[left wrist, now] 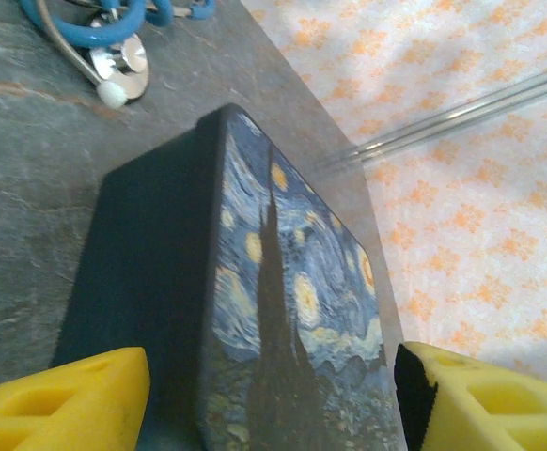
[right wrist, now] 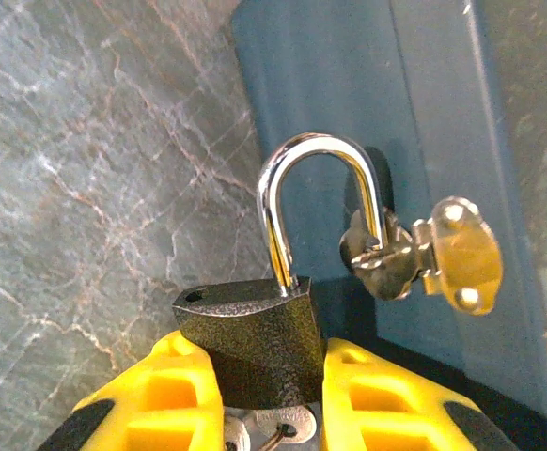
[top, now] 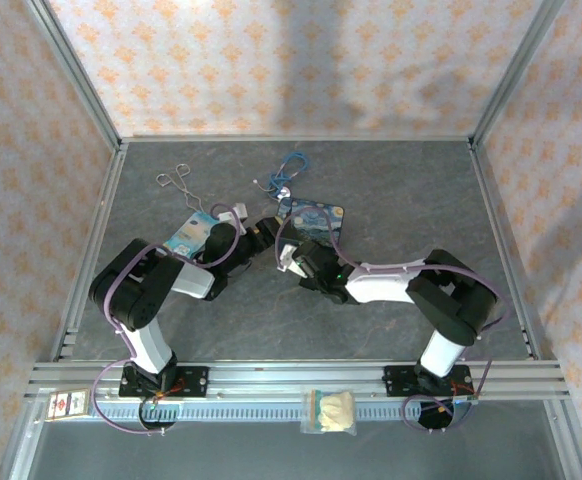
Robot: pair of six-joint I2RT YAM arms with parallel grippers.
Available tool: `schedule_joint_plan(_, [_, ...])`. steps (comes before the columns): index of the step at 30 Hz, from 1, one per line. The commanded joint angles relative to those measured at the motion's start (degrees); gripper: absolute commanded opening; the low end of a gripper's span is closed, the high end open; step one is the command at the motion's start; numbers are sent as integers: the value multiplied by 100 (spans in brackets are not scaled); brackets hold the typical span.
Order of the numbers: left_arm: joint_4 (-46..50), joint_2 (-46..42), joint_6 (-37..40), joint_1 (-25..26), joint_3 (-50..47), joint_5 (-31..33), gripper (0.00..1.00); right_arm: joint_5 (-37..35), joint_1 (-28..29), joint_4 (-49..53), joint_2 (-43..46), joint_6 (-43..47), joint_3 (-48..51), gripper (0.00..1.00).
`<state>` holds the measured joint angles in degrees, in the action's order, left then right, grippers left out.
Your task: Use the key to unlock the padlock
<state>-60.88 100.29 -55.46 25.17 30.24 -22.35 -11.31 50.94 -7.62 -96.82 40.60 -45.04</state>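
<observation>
My right gripper (right wrist: pixel 272 399) is shut on the dark textured padlock (right wrist: pixel 255 343), squeezing its body between the yellow fingers (right wrist: pixel 161 399). The silvery shackle (right wrist: pixel 283 202) stands raised. One leg sits in the body, the other passes through the metal hasp (right wrist: pixel 386 258) of the blue starry-painting box (right wrist: pixel 349 94), and the body's free shackle hole is uncovered. The key (right wrist: pixel 288 434) shows its small round head just under the padlock body. My left gripper (left wrist: pixel 273 404) is open, its fingertips either side of the box's near end (left wrist: pixel 283 282). In the top view both grippers (top: pixel 261 232) (top: pixel 293 255) meet beside the box (top: pixel 311 215).
A blue stethoscope (top: pixel 286 172) lies behind the box, its chest piece (left wrist: pixel 123 70) close to the box's corner. Silver forceps (top: pixel 181 185) lie at the back left. A pale blue packet (top: pixel 193 236) sits under the left arm. A small bag (top: pixel 331 410) rests on the front rail.
</observation>
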Motion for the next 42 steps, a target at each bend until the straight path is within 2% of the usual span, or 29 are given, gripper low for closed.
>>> schedule_joint_plan(1, [-468, 132, -146, 80, 45, -165, 68, 88, -46, -288, -14, 19, -229, 0])
schedule_joint_plan(10, [-590, 34, -251, 78, -109, -90, 68, 259, -40, -141, 240, -303, -160, 0])
schedule_joint_plan(18, [259, -978, 254, -451, -501, 338, 74, 737, -41, 483, 1328, -1764, 276, 0])
schedule_joint_plan(20, [819, -1372, 572, -528, -519, 631, 76, 718, -38, 717, 1591, -2282, 335, 0])
schedule_joint_plan(24, [1906, -2282, 1147, -557, -518, 1595, 83, 214, -65, 1422, 1914, -3738, 209, 0])
schedule_joint_plan(28, [2360, -2976, 1360, -591, -630, 2353, 93, 61, -155, 2018, 2144, -4794, 86, 0])
schedule_joint_plan(33, [2538, -3600, 1447, -660, -817, 2941, 99, -12, -861, 2598, 2324, -5626, -76, 0])
schedule_joint_plan(42, [2766, -3971, 1479, -724, -979, 3163, 99, -209, -2199, 2609, 2284, -5718, -47, 0])
